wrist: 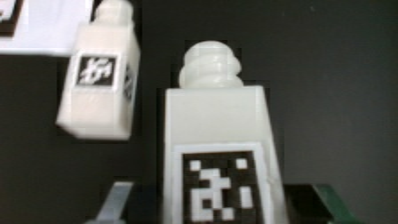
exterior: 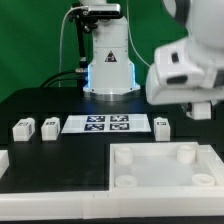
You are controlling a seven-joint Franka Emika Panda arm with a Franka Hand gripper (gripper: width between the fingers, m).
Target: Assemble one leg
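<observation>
In the wrist view a white leg (wrist: 217, 125) with a black-and-white tag stands between my gripper (wrist: 226, 206) fingers, its knobbed end pointing away. Both fingers (wrist: 139, 200) press its sides, so the gripper is shut on it. A second leg (wrist: 98, 80) lies close beside it, apart. In the exterior view my gripper (exterior: 198, 108) hangs low at the exterior view's right and hides all but the white end of the held leg. One leg (exterior: 162, 124) lies just beside it, and two more legs (exterior: 22, 127) (exterior: 50, 124) lie at the exterior view's left.
The marker board (exterior: 96, 124) lies in the middle of the black table; its corner shows in the wrist view (wrist: 9, 25). The large white slab with corner sockets (exterior: 150, 170) lies at the front. The robot base (exterior: 108, 60) stands behind.
</observation>
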